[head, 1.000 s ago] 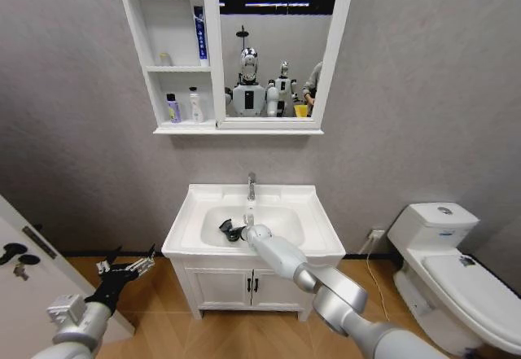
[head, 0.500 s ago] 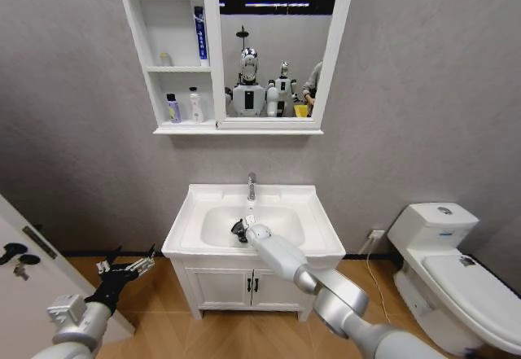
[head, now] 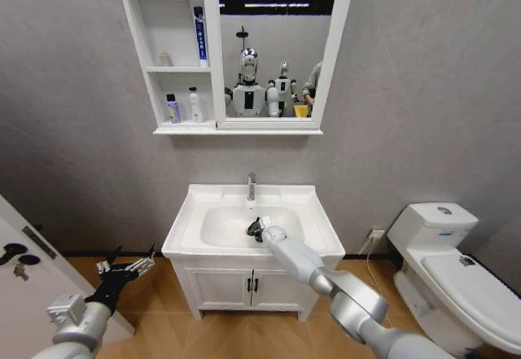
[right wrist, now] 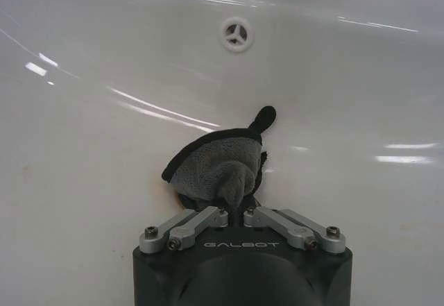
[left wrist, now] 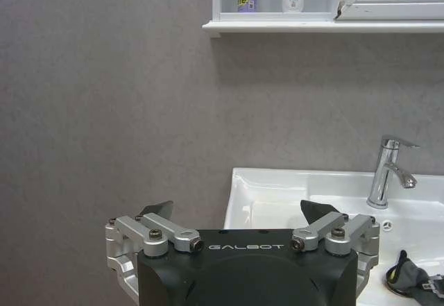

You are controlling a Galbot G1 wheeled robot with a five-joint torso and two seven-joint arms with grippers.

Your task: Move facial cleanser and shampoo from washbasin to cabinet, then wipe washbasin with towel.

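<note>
Over the bowl of the single white washbasin point(head: 191, 212), the right tool point(head: 259, 229) is clamped on one dark grey towel point(head: 254, 229), pressing it against the ceramic near the middle of the bowl, just below the one chrome tap point(head: 251, 186). From the right wrist view the towel point(right wrist: 220, 171) bunches up between the closed fingers, lying on the wet-looking slope of the bowl with the round overflow hole point(right wrist: 237, 34) at 12 o'clock from it. One second ago the towel sat at the 9 o'clock side of the bowl; half a second ago it was near the centre; the right arm has swept it to the right, to the middle of the bowl. One left tool point(head: 124, 266) hangs low at 9 o'clock of the vanity, off the counter, its fingers point(left wrist: 154, 211) spread apart and holding nothing, unchanged from the earlier frames. Two bottles stand side by side on the lowest shelf of the wall cabinet point(head: 134, 17): one purple bottle point(head: 173, 108) and one white bottle point(head: 196, 105). One toothpaste tube point(head: 200, 35) stands on the shelf above. One mirror point(head: 273, 45) hangs at 3 o'clock of the shelves, and one toilet point(head: 448, 269) stands at 3 o'clock of the washbasin.
</note>
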